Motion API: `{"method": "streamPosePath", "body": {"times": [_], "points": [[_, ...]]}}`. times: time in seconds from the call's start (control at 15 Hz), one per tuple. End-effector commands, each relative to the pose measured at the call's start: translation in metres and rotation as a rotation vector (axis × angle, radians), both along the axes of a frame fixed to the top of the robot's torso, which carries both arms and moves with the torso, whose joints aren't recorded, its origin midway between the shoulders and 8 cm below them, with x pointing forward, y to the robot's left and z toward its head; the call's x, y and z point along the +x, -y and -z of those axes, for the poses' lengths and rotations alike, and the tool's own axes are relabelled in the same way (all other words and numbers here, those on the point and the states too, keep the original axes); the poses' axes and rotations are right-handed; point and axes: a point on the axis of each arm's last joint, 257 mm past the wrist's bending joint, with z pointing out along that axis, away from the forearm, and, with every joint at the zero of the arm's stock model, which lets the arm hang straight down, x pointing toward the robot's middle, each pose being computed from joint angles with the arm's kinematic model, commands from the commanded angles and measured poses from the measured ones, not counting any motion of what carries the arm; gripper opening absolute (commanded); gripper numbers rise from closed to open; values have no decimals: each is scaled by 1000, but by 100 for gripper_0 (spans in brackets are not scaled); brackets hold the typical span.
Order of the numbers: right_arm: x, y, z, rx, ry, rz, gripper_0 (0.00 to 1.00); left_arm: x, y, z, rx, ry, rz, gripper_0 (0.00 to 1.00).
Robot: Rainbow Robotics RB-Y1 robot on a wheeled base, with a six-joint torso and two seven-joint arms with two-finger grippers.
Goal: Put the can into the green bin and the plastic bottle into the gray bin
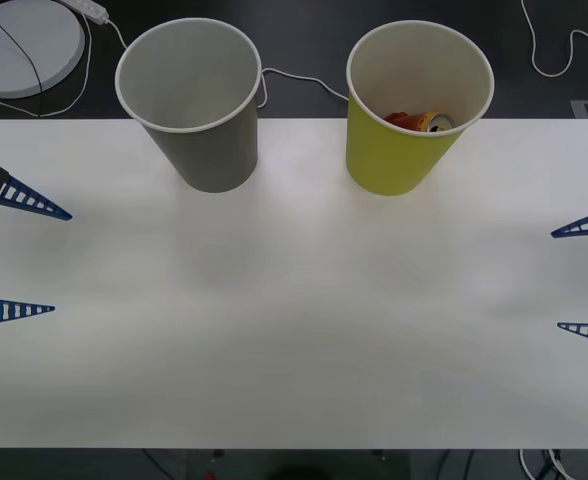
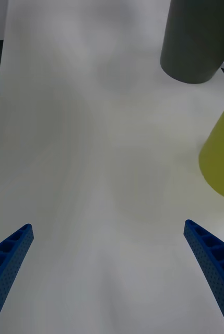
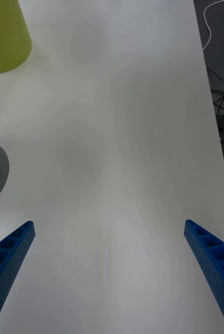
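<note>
On the white table (image 1: 294,330), far edge: gray bin (image 1: 199,110) at left, green bin (image 1: 409,115) at right, both upright, apart. Can (image 1: 426,123) lies inside green bin w/ gold top showing. Left gripper (image 1: 19,258) at table's left edge, right gripper (image 1: 586,278) at right edge; both w/ jaws wide, holding nothing, well apart from bins.
</note>
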Motion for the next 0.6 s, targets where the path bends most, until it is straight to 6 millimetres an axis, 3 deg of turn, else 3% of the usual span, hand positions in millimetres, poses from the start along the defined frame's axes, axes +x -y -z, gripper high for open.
{"method": "streamPosePath", "body": {"times": [0.07, 0.6], "points": [[-6, -4, 1, -17, 1, -24, 100, 0, 0, 0, 0, 0, 0, 100], [-10, -6, 3, -23, -4, -47, 100, 0, 0, 0, 0, 0, 0, 100]]}}
